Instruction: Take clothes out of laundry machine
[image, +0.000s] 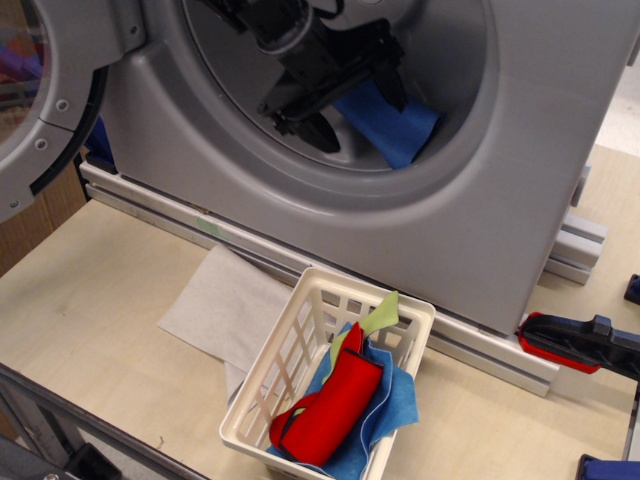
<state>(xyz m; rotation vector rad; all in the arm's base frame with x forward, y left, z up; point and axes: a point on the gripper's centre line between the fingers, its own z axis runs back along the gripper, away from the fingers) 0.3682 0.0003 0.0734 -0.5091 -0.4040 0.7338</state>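
Grey laundry machine (520, 190), door swung wide; gripper (352, 105) inside the round opening, fingers spread wide, gripping nothing. Royal-blue cloth (395, 125) on the drum wall just right of gripper, touching or nearly so. White slatted basket (300, 335) well below on worktop (80, 300), holding red cloth (330, 405).

Washing machine (520, 190): one, grey, with one round door (40, 110) swung open at its left.
Blue cloth (400, 125) inside the machine's drum: one.
Gripper (355, 105), black, inside the machine's opening: one.
White slatted basket (285, 365) in front of the machine: one.
In the basket: one red cloth (330, 405), one paler blue cloth (390, 410), one green strip (378, 316).
Grey sheet (225, 305) left of the basket: one.
Red-and-black clamp (575, 345) right of the basket: one.
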